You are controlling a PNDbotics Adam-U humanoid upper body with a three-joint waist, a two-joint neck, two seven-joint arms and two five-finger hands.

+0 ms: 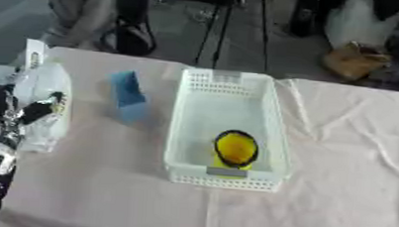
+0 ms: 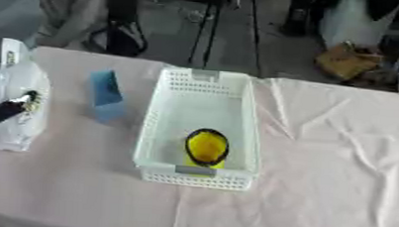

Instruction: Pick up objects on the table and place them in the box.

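I see the table (image 1: 337,193) covered by a pale, creased cloth that fills most of both eye views. This is the largest item in the work area.

Next in size is the white perforated box (image 1: 275,135), standing near the middle of the table with its long axis running away from me. A small grey tab shows on its near wall and another on its far wall; I cannot read any writing on either.

At the table's left edge lies a white, translucent bag-like object (image 1: 48,84) with a white tab standing up at its far end. I can read no label or brand on it.

My left hand (image 1: 31,112) comes in from the lower left, black with silver parts, and lies against this white object. I cannot tell how far its fingers are spread or whether they have hold of it.

A blue block-shaped object (image 1: 128,93) stands on the cloth between the white object and the box, just beside the box's left wall but apart from it. It carries no visible print.

Inside the box, near its front end, rests a yellow object with a dark rim (image 1: 235,148).
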